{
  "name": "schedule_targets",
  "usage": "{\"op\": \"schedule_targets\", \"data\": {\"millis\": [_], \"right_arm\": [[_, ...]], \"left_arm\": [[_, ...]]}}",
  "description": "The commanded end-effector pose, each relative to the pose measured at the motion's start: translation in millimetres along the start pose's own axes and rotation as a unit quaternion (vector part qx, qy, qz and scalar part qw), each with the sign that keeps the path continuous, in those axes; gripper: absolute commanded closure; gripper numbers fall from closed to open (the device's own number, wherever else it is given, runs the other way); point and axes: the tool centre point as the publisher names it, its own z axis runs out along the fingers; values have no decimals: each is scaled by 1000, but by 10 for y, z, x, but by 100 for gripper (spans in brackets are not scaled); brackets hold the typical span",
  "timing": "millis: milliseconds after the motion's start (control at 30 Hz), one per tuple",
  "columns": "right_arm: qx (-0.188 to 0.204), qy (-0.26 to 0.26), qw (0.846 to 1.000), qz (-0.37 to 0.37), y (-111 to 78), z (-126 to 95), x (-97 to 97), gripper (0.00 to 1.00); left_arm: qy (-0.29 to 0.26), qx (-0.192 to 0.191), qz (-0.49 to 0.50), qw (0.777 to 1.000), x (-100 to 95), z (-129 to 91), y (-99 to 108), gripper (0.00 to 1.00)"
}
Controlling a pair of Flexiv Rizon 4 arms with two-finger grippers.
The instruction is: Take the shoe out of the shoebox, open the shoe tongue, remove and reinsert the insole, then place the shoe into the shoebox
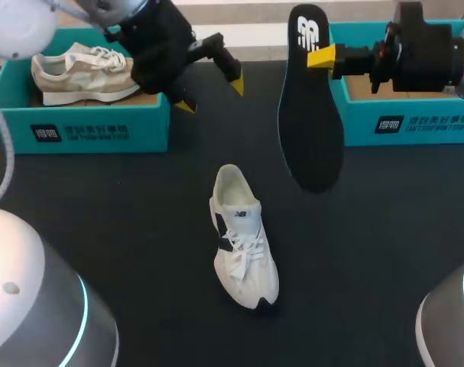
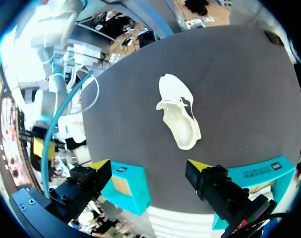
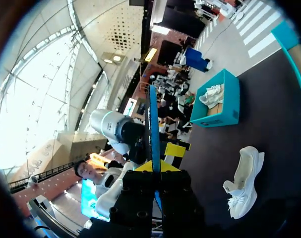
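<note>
A white shoe (image 1: 243, 237) (image 2: 177, 116) lies on its sole in the middle of the black table, toe toward me; it also shows ahead of the left gripper and below the right one (image 3: 244, 181). Its black insole (image 1: 312, 107) hangs above the table right of the shoe, with my right gripper (image 1: 321, 58) shut on its upper edge. In the right wrist view the insole (image 3: 154, 124) stands edge-on between the yellow tips (image 3: 155, 166). My left gripper (image 1: 211, 95) hovers open and holds nothing behind the shoe, its fingers wide apart (image 2: 149, 166).
A teal shoebox (image 1: 102, 126) at the back left holds a beige shoe (image 1: 82, 73). A second teal shoebox (image 1: 403, 118) stands at the back right, under my right arm. Both boxes (image 2: 128, 191) (image 2: 262, 173) appear in the left wrist view.
</note>
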Motion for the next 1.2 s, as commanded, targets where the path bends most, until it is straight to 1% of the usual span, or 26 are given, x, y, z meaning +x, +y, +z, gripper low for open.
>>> {"op": "schedule_targets", "data": {"millis": [33, 367, 400, 433, 467, 500, 533, 567, 600, 633, 767, 867, 933, 1033, 1067, 1200], "right_arm": [[3, -1, 1000, 1, 43, 53, -10, 100], [3, -1, 1000, 1, 43, 53, -10, 100], [-14, -5, 1000, 18, 83, 49, -29, 100], [-24, -1, 999, 29, 123, 46, -44, 100], [-25, -4, 999, 48, 160, 49, -71, 100], [-31, -10, 998, 62, 197, 50, -95, 100], [-36, -5, 997, 74, 231, 59, -108, 100], [-34, -7, 995, 89, 264, 76, -125, 100], [-38, -10, 995, 97, 294, 88, -136, 100], [-38, -7, 994, 102, 324, 101, -142, 100], [-42, -5, 991, 126, 407, 139, -179, 100], [-41, -5, 987, 154, 441, 190, -245, 100], [-37, -3, 985, 167, 464, 249, -283, 100], [-31, -3, 983, 182, 476, 354, -336, 100], [-35, -7, 981, 189, 469, 384, -363, 100], [-19, 7, 978, 208, 412, 549, -464, 100]], "left_arm": [[-66, -6, 0, 998, 58, 6, -25, 0], [-66, -6, 0, 998, 58, 6, -25, 0], [-83, -32, -3, 996, 82, 33, -18, 0], [-101, -32, -4, 994, 109, 63, -23, 0], [-146, -35, -13, 989, 119, 63, -37, 0], [-179, -35, -12, 983, 127, 56, -44, 0], [-189, -43, -12, 981, 151, 67, -50, 0], [-204, -61, -6, 977, 167, 77, -50, 0], [-227, -51, -15, 973, 185, 78, -60, 0], [-247, -54, -18, 967, 198, 71, -72, 0], [-298, -60, -19, 952, 246, 32, -117, 0], [-344, -66, -27, 936, 262, -10, -115, 0], [-372, -79, -22, 924, 237, -46, -115, 0], [-407, -85, -32, 909, 179, -90, -109, 0], [-414, -86, -33, 906, 158, -94, -107, 0], [-441, -91, -34, 892, 58, -89, -134, 0]]}}
